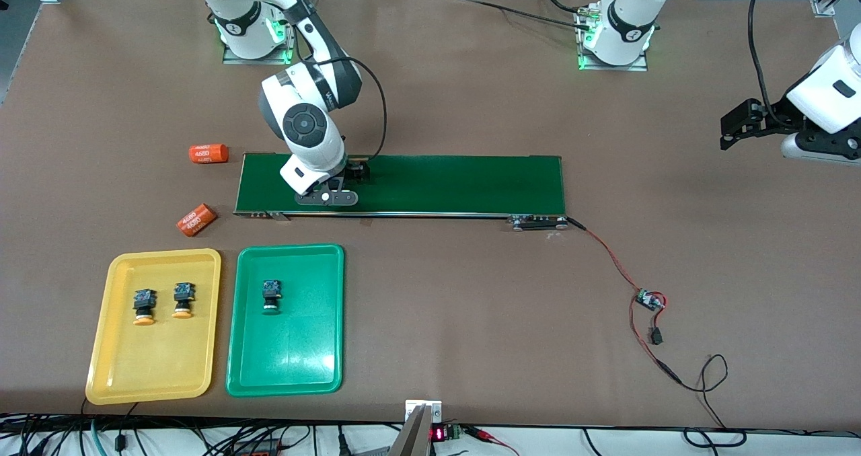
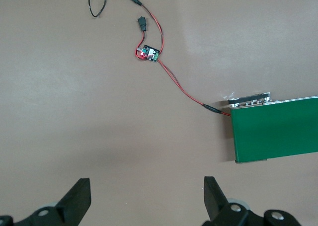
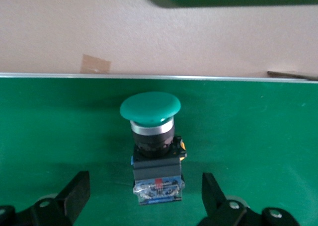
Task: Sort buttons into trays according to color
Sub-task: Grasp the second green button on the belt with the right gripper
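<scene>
A high front camera faces both arm bases across the table [image 1: 471, 294], while each wrist camera looks straight down, sharing the conveyor belt [image 1: 437, 183] with it.

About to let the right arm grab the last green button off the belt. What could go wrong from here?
The green button lies on its side on the conveyor belt, its wide cap sticking out past the open right hand; a grip near the cap might slip. The green tray adjoins the yellow tray, so a loose drop could land wrong.
</scene>
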Controlling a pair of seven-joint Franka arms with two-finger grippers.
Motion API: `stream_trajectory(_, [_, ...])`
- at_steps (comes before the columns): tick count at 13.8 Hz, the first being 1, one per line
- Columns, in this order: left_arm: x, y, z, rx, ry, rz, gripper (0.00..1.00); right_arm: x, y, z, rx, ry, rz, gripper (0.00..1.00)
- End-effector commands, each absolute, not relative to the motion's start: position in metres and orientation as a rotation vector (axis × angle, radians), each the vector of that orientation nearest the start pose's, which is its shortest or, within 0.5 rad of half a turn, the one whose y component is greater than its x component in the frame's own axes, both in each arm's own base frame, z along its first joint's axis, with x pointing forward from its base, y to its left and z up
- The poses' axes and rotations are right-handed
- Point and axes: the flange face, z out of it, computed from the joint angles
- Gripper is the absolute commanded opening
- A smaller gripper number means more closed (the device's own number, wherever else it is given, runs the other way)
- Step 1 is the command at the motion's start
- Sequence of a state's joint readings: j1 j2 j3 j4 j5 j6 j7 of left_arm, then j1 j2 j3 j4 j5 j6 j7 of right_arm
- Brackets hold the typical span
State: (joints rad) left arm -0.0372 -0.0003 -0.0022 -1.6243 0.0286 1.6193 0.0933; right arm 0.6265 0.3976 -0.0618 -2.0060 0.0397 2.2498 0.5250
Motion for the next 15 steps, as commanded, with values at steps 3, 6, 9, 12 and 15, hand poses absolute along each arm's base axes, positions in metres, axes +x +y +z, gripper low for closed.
stream_trajectory(3, [0.559, -0.016, 0.609, -3.081, 0.234, 0.017, 1.0, 0.496, 0.304, 0.244, -3.205, -0.053, 0.214, 0.79])
stream_trajectory(6, [0.559, -0.015, 0.61, -3.081, 0.232, 0.02, 1.0, 0.497, 0.301, 0.246, -3.206, -0.044, 0.224, 0.43])
stream_trajectory(9, [0.559, -0.011, 0.609, -3.088, 0.218, 0.02, 1.0, 0.501, 0.303, 0.254, -3.198, -0.042, 0.198, 0.37])
stream_trajectory(12, [0.559, -0.012, 0.609, -3.088, 0.223, 0.022, 1.0, 0.532, 0.301, 0.28, -3.165, 0.003, 0.096, 0.34])
stream_trajectory(15, [0.559, -0.014, 0.609, -3.088, 0.225, 0.019, 1.0, 0.579, 0.305, 0.304, -3.135, 0.023, -0.035, 0.34])
